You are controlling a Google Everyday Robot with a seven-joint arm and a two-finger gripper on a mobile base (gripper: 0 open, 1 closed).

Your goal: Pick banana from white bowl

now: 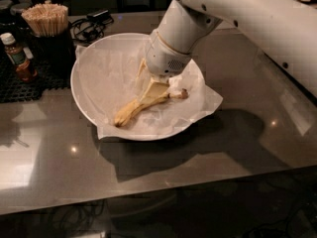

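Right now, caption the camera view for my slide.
Robot hand at the banana inside the paper-lined white bowl.
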